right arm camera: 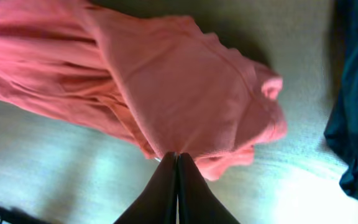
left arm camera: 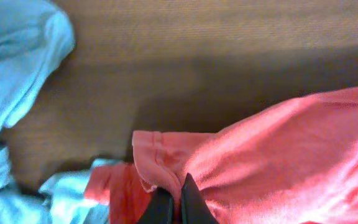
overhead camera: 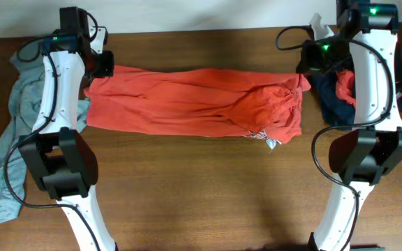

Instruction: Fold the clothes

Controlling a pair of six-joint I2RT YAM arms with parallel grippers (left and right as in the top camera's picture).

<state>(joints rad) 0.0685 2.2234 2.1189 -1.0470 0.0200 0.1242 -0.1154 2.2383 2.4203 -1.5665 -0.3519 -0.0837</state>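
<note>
The orange-red T-shirt (overhead camera: pixel 194 101) lies stretched in a long band across the far half of the table, with bunched folds towards its right end. My left gripper (overhead camera: pixel 93 73) is shut on its left end; in the left wrist view the black fingertips (left arm camera: pixel 178 186) pinch a hemmed fold of the T-shirt (left arm camera: pixel 278 155). My right gripper (overhead camera: pixel 306 75) is shut on the right end, its tips (right arm camera: pixel 177 157) closed on the edge of the T-shirt (right arm camera: pixel 185 87). A bit of white-and-navy lettering (overhead camera: pixel 267 139) peeks out under the right front edge.
A pale grey-blue shirt (overhead camera: pixel 9 139) sprawls at the left, lying on the table top, and shows beside the left gripper (left arm camera: pixel 17 74). A heap of navy and red clothes (overhead camera: pixel 344 94) lies at the far right, close to the right gripper (right arm camera: pixel 356 106). Bare wood runs along the near side.
</note>
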